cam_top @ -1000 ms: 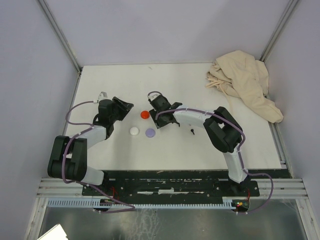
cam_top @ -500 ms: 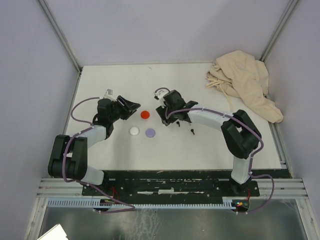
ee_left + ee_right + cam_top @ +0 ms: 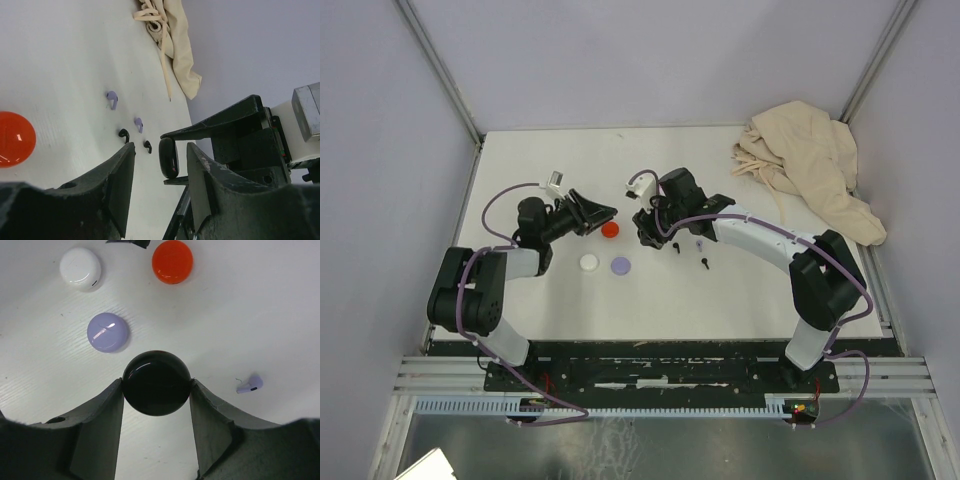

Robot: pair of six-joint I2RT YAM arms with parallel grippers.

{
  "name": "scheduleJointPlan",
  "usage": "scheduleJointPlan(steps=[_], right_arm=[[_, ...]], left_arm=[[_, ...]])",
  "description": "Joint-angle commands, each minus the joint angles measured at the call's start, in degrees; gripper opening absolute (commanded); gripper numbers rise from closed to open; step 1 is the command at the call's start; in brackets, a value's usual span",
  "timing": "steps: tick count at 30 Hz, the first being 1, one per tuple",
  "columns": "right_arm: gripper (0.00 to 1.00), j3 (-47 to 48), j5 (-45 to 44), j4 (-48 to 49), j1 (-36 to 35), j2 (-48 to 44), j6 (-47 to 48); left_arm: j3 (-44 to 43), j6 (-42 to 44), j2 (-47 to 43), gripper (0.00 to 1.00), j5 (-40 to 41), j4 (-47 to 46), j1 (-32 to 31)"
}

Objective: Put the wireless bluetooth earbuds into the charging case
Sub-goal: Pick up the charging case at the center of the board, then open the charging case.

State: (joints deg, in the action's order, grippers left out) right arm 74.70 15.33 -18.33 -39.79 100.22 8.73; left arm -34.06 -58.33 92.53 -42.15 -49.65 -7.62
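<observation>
1. Slipping: right pincer (image 3: 156,391) is clamped on the glossy round black case (image 3: 168,157); its curved sides could squirt free.
2. Left pincer (image 3: 603,214) is apart, empty and close by; collision is possible.
3. Lavender earbuds (image 3: 112,98) and black earbuds (image 3: 123,134) lie loose on the counter (image 3: 60,60), outside the case; tiny, easily flicked.

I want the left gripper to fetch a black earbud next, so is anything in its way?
Yes. From above, the right gripper, shut on the black case, sits between the left gripper and the black earbuds. The left wrist view shows them just beside that case, so the path looks tight.
</observation>
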Motion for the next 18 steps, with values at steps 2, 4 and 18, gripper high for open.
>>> scheduleJointPlan(steps=[2,4,18], right_arm=[[0.33,2.2,4.2,-0.6,-0.1,-0.6,2.0],[0.33,2.6,4.3,-0.8,-0.1,-0.2,2.1],[0.31,4.4,3.0,-1.3,-0.1,0.8,2.8]], left_arm=[[-2.2,0.3,0.7,0.52,-5.0,-3.4,-2.2],[-2.8,1.2,1.1,0.52,-5.6,-1.9,-3.4],[-5.2,4.7,4.3,0.5,-6.6,3.4,-8.3]])
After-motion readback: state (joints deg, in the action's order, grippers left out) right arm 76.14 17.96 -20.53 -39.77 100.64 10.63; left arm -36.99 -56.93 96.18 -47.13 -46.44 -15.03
